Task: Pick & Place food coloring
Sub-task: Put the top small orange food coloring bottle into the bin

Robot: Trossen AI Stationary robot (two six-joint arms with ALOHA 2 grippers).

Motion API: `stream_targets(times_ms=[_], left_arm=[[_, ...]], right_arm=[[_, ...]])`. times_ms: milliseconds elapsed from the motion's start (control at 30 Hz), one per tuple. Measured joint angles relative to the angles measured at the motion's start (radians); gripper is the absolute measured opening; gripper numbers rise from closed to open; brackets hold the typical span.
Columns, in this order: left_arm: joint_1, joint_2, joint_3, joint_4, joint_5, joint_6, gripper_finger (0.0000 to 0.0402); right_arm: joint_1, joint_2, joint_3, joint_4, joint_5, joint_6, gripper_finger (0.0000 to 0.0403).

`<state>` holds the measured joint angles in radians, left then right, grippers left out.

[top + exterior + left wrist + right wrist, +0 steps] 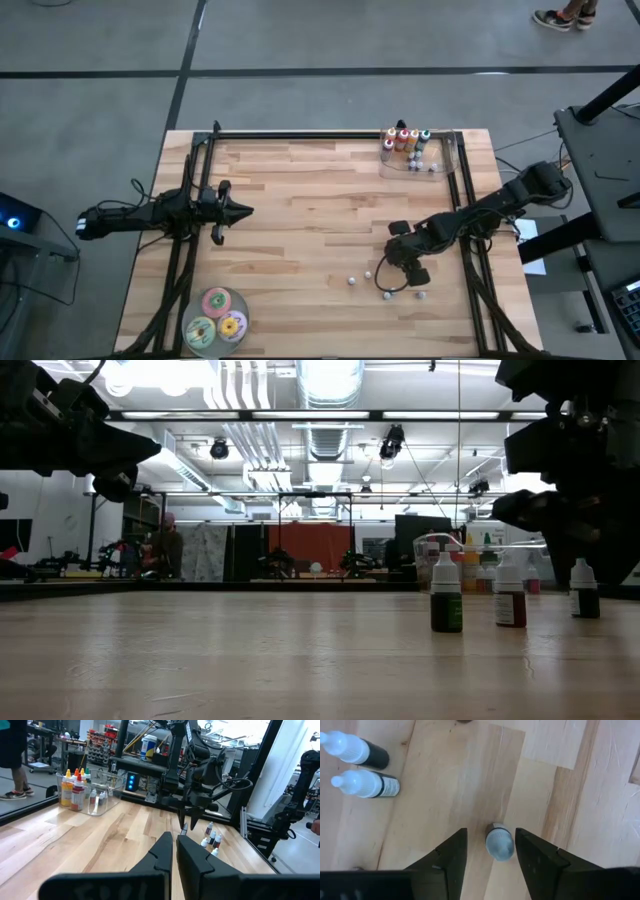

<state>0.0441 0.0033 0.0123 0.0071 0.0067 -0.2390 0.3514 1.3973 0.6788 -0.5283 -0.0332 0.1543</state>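
Several tiny food coloring bottles with pale caps stand upright on the wooden table near its front right. My right gripper [491,834] points steeply down over one of them, open. That bottle [499,842] stands on its base between the two fingers, nearer one finger, with wood showing on both sides. Two more dark bottles [362,784] [355,749] stand a little to the left of it. A fourth bottle [420,294] stands to the right. My left gripper [238,211] waits shut and level at the table's left, with nothing in it.
A clear container [437,160] at the far right edge holds several red, orange and yellow bottles [404,138]. Pink, green and yellow discs [216,318] lie at the front left corner. Black frame rails [330,133] run along the far and side edges.
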Motion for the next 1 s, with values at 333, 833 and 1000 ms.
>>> stream_targets(times_ms=[333,833,1000], left_arm=[[0.000,0.000,0.000,0.000,0.000,0.000,0.0000],[0.000,0.000,0.000,0.000,0.000,0.000,0.0000],[0.000,0.000,0.000,0.000,0.000,0.000,0.0000]], right_arm=[[0.000,-0.042,0.012,-0.053,-0.001,0.003,0.0156],[0.000,-0.041,0.012,-0.038,0.010,-0.009,0.0129],[0.000,-0.040,0.010,-0.037,0.009,-0.009,0.0108]])
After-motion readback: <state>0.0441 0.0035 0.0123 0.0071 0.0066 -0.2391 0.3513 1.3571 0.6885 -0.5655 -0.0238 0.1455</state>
